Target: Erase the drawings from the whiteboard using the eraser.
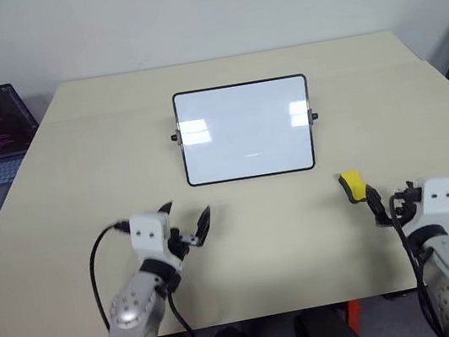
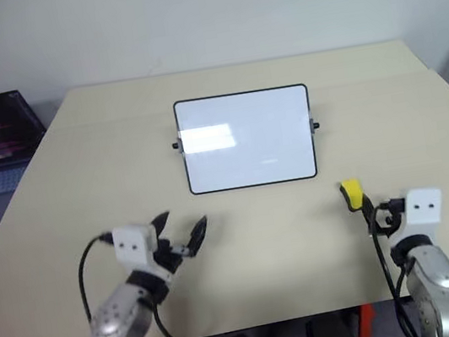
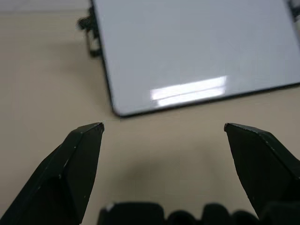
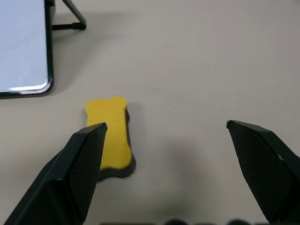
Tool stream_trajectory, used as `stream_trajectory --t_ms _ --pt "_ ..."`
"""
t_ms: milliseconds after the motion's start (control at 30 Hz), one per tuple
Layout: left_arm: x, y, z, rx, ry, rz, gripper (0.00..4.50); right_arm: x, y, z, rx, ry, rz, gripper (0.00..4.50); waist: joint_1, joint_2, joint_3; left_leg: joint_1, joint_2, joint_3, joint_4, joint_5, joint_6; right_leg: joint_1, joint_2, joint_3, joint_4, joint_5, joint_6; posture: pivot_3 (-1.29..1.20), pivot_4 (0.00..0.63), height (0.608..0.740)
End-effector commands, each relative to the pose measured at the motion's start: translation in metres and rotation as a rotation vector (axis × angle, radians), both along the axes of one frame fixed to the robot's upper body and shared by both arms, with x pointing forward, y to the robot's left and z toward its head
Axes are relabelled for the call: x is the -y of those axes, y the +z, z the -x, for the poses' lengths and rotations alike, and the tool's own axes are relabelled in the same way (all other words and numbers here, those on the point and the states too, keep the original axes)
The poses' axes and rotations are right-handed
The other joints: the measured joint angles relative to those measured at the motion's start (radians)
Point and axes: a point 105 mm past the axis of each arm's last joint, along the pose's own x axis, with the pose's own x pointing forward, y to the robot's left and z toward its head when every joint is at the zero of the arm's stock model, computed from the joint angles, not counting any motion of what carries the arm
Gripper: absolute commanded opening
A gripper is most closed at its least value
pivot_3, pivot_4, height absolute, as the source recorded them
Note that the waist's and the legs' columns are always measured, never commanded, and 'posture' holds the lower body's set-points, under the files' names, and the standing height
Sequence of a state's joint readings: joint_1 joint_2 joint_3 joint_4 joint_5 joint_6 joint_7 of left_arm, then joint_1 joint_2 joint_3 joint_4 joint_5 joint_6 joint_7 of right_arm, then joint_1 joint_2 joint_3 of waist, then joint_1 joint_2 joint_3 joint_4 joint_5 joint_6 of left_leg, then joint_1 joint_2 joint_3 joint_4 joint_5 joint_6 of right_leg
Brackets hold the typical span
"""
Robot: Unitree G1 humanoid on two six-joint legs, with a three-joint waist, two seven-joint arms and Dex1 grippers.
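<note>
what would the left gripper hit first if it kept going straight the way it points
Probably the lower edge of the small glossy white whiteboard with the thin black frame. The open left gripper points at it over bare beige table; depth is unclear.

whiteboard [image 1: 245, 131] blank, propped (glossy) | eraser [image 1: 351, 185] yellow, flat, beside it

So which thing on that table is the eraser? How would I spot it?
Find the white-faced whiteboard standing mid-table. Off its lower right corner, just ahead of the open right gripper, the eraser lies flat. It is a small yellow block with a dark underside, the only bright-coloured thing there.
</note>
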State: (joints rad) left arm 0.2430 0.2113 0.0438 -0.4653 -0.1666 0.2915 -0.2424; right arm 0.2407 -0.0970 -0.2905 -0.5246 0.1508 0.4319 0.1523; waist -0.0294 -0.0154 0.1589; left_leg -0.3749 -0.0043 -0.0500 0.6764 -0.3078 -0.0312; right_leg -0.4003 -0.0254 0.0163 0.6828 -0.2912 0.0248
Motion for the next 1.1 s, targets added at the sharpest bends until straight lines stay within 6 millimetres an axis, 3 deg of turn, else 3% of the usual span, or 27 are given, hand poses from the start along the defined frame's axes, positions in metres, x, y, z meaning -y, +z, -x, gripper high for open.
stream_trajectory --t_ms 33,133,300,533,800,967,1100 --pt "0.002 0.017 0.008 0.101 0.07 -0.007 4.5 0.0 0.008 0.002 0.087 -0.02 0.018 4.46 0.001 0.0 0.0 0.001 0.0 0.0 0.0 0.0 0.0 0.002 0.0 0.0 0.0 0.0 0.0 0.0 0.15 0.74" --pt "0.004 0.015 0.012 0.105 0.129 0.012 4.5 -0.004 0.009 0.001 0.121 -0.029 0.003 4.46 0.001 0.0 0.002 0.012 0.0 0.0 0.0 -0.001 0.001 0.014 0.0 0.0 -0.003 -0.001 0.001 0.0 0.15 0.74" --pt "-0.006 0.015 0.012 0.136 0.216 -0.027 4.5 -0.007 0.011 -0.001 0.154 -0.054 0.0 4.46 0.002 0.0 0.001 0.012 0.001 0.0 0.0 -0.001 0.001 0.014 0.001 0.0 -0.003 -0.003 0.005 0.0 0.15 0.74" --pt "-0.001 0.022 0.005 0.182 0.206 -0.055 4.5 -0.008 0.013 -0.005 0.165 -0.056 0.01 4.46 0.003 0.0 0.001 0.011 0.0 0.0 0.0 -0.001 0.001 0.014 0.001 0.0 -0.004 -0.001 0.0 0.0 0.15 0.74" --pt "0.001 0.021 0.005 0.181 0.186 -0.05 4.5 0.006 0.003 0.006 0.16 -0.067 0.03 4.46 0.003 0.0 0.002 0.011 0.0 0.0 -0.001 -0.001 0.001 0.014 0.001 0.0 -0.004 -0.001 0.0 0.0 0.15 0.74" --pt "0.012 0.016 0.007 0.158 0.128 -0.043 4.5 0.011 -0.001 0.023 0.138 -0.082 0.074 4.46 0.003 0.0 0.002 0.011 0.0 0.0 -0.001 -0.001 0.001 0.014 0.001 0.0 -0.004 -0.001 0.0 0.0 0.15 0.74" --pt "0.017 0.014 0.01 0.14 0.107 -0.035 4.5 0.009 0.007 0.028 0.149 -0.099 0.11 4.46 0.003 0.001 0.002 0.011 0.0 0.0 -0.001 -0.001 0.001 0.013 0.001 0.0 -0.004 -0.003 0.003 0.0 0.15 0.74"
